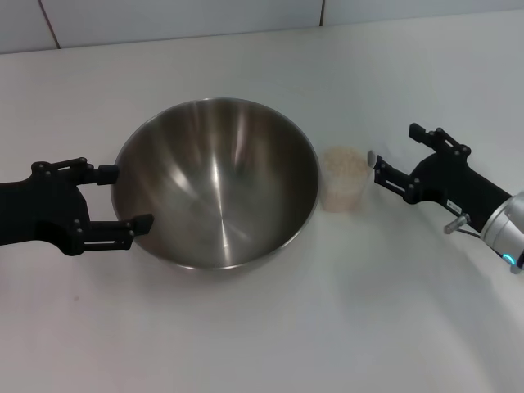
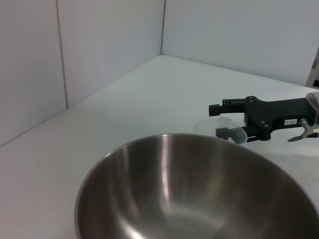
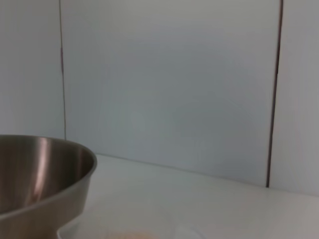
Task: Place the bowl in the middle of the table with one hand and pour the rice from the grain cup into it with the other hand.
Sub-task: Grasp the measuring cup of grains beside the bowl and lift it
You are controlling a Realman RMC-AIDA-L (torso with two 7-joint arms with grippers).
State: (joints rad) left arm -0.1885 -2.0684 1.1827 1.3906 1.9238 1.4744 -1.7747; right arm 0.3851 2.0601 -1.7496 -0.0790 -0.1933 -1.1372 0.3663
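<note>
The steel bowl (image 1: 217, 184) stands upright and empty near the middle of the white table (image 1: 262, 344). My left gripper (image 1: 133, 197) is open at the bowl's left side, its fingertips over the rim. The clear grain cup (image 1: 344, 182), full of rice (image 1: 344, 164), stands just right of the bowl. My right gripper (image 1: 395, 151) is open at the cup's right edge. The left wrist view shows the bowl (image 2: 199, 194), the cup's rim (image 2: 219, 125) and the right gripper (image 2: 223, 120) beyond it. The right wrist view shows the bowl's side (image 3: 45, 174).
A pale tiled wall (image 1: 164, 20) runs along the table's far edge. The white tabletop stretches bare in front of the bowl and behind it.
</note>
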